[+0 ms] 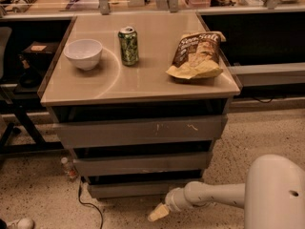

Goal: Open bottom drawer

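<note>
camera view: gripper (158, 213) down low near the floor, just below and in front of the bottom drawer (138, 189), no contact visible; clenched or released, cannot tell. bottom drawer at the very foot of the cabinet, slimmest of three grey fronts, flat, plain, handleless, seemingly closed or barely ajar. risks from here, by judgement: nothing to hook on that smooth, metal-looking face, so an easy slip off the edge; possible catch on the middle front (143, 163) instead, wrong drawer pulled; possible snag on the thin dark cable (90, 206) on the speckled floor by the left corner. up on the glossy tan bench (143, 87): round white bowl (83, 54), green can (128, 45), crinkled chip bag (198, 56), all likely to rattle or tip with a hard tug
</note>
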Motion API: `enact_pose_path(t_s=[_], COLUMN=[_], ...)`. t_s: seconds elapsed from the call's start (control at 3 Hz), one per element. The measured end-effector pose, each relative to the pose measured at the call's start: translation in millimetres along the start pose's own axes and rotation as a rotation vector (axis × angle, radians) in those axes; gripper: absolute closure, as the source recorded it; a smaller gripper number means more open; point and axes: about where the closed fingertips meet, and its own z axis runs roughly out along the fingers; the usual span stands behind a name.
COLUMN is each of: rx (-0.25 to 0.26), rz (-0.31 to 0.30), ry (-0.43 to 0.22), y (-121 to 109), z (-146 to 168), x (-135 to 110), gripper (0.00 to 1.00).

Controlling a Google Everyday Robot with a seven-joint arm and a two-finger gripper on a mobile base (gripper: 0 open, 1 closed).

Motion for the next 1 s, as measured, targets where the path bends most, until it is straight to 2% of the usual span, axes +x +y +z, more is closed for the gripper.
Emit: enact_pose_path(t_s=[1.0], rx=[0.03], rz=[-0.059], ry=[-0.049], y=[-3], z=[-15], x=[-35], gripper=[0.0])
